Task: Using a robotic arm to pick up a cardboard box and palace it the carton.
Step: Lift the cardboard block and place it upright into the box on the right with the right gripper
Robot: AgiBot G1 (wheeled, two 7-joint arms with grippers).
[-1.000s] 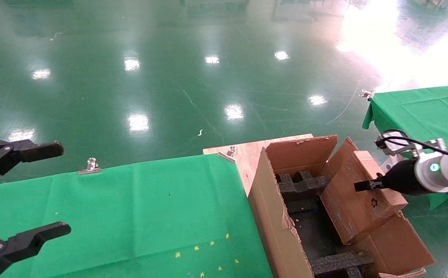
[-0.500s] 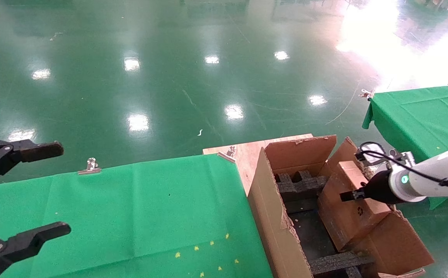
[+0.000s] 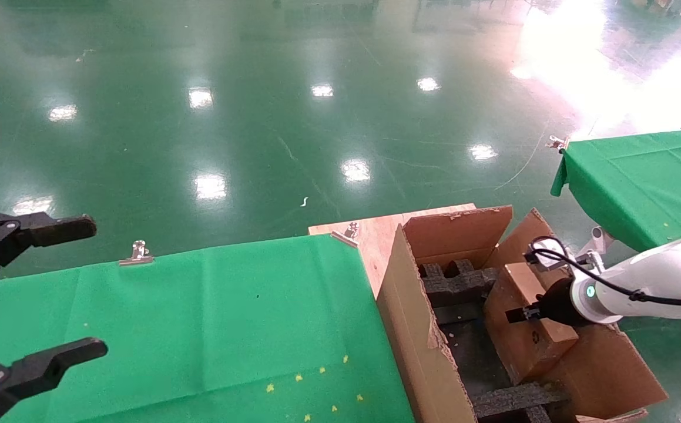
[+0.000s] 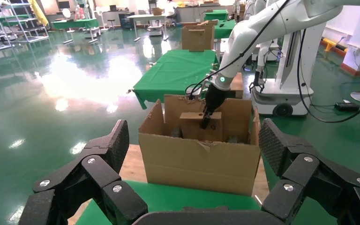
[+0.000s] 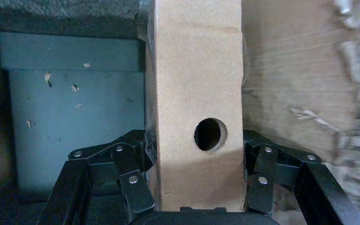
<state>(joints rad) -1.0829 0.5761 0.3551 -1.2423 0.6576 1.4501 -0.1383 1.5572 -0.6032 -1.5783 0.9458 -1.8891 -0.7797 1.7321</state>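
Your right black multi-finger gripper [image 5: 194, 187] clenches the small flat brown cardboard box [image 3: 525, 320], tilted on edge inside the large torn-flapped brown carton [image 3: 416, 329], black foam inserts [image 3: 455, 281] beside it. Only the right wrist view shows its round hole [image 5: 210, 134]. Your left gripper [image 3: 29, 294] hangs spread over the green-clothed table [image 3: 199, 323].

Since a second ago the right gripper [image 3: 519, 314] and the cardboard box [image 3: 525, 329] clamped in it have slid slightly down and left, still right of centre in the head view, lower inside the carton [image 3: 416, 329].
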